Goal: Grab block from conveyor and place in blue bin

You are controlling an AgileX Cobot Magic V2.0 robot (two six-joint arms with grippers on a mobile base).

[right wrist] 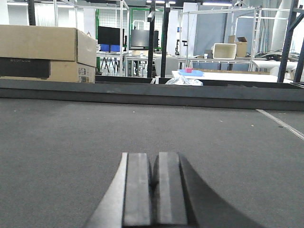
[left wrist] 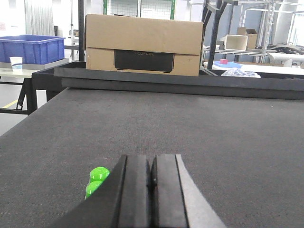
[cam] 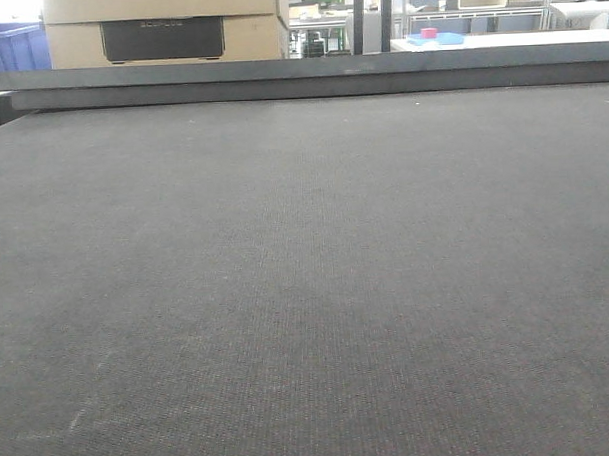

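The conveyor (cam: pixel 307 288) is a wide dark grey woven belt with a dark raised rail (cam: pixel 309 76) along its far edge; it also shows in the left wrist view (left wrist: pixel 190 128) and the right wrist view (right wrist: pixel 71 137). A bright green studded block (left wrist: pixel 96 180) lies on the belt just left of my left gripper (left wrist: pixel 151 164), partly hidden behind its left finger. The left gripper is shut and empty. My right gripper (right wrist: pixel 154 161) is shut and empty above bare belt. A blue bin (left wrist: pixel 32 49) stands on a table beyond the belt's far left corner. Neither gripper shows in the front view.
A large cardboard box (left wrist: pixel 142 45) stands behind the rail. A paper cup (left wrist: pixel 15 62) sits by the blue bin. A white table (right wrist: pixel 223 76) with small blue and pink items lies beyond the rail at right. A pale stripe (right wrist: pixel 282 124) marks the belt's right side.
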